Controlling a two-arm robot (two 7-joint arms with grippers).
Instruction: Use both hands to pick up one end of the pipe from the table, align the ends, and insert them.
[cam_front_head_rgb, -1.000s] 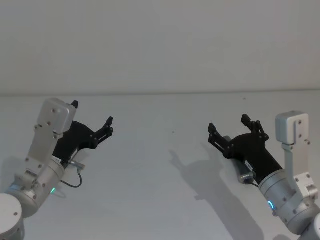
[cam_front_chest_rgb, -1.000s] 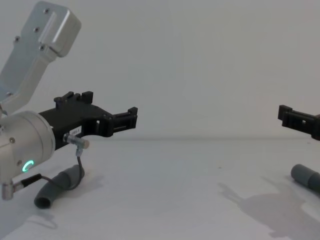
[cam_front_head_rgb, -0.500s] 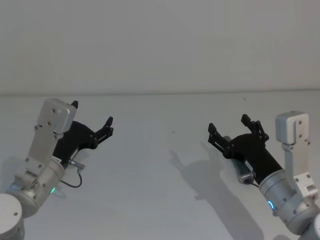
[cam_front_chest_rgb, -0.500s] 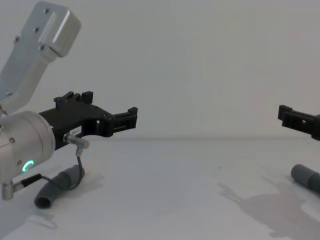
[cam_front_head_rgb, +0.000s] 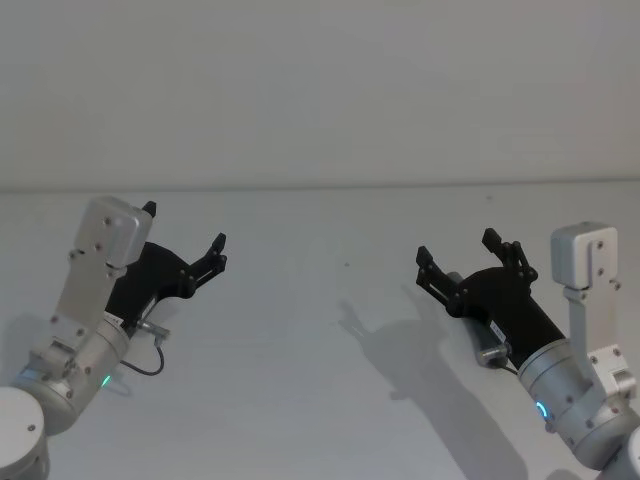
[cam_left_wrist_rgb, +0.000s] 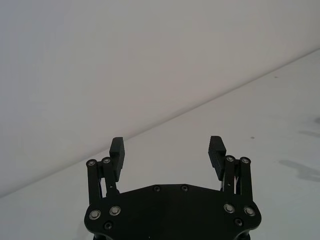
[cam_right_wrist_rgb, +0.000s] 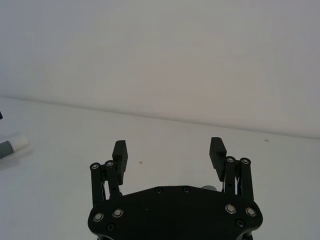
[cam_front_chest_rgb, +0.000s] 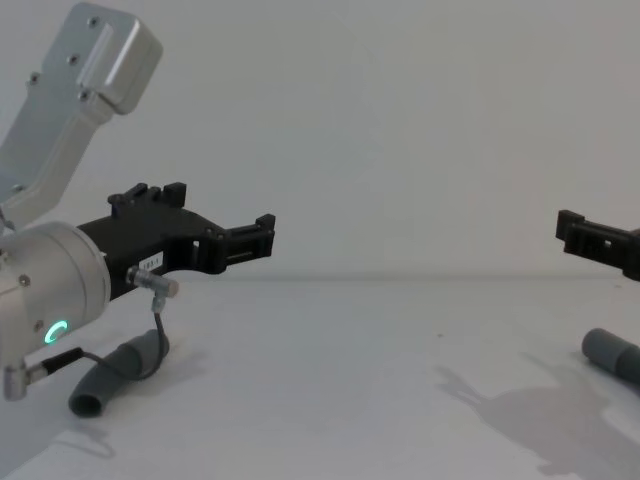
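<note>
Both grippers hover above the white table (cam_front_head_rgb: 320, 330), apart from the pipe. My left gripper (cam_front_head_rgb: 185, 228) is open and empty, as the left wrist view (cam_left_wrist_rgb: 166, 150) confirms. Below it in the chest view lies one grey pipe piece (cam_front_chest_rgb: 115, 372), its open socket end (cam_front_chest_rgb: 85, 404) towards me. My right gripper (cam_front_head_rgb: 456, 247) is open and empty too (cam_right_wrist_rgb: 168, 152). The other pipe piece (cam_front_chest_rgb: 610, 352) lies on the table under it, cut off by the chest view's edge. In the right wrist view a grey cuff with a white tip (cam_right_wrist_rgb: 14, 144) rests on the table, well clear of the fingers.
A plain pale wall (cam_front_head_rgb: 320, 90) rises behind the table's far edge. A thin dark cable with a silver plug (cam_front_chest_rgb: 152, 286) hangs from my left wrist, just over the left pipe piece. Wide bare table lies between the two arms.
</note>
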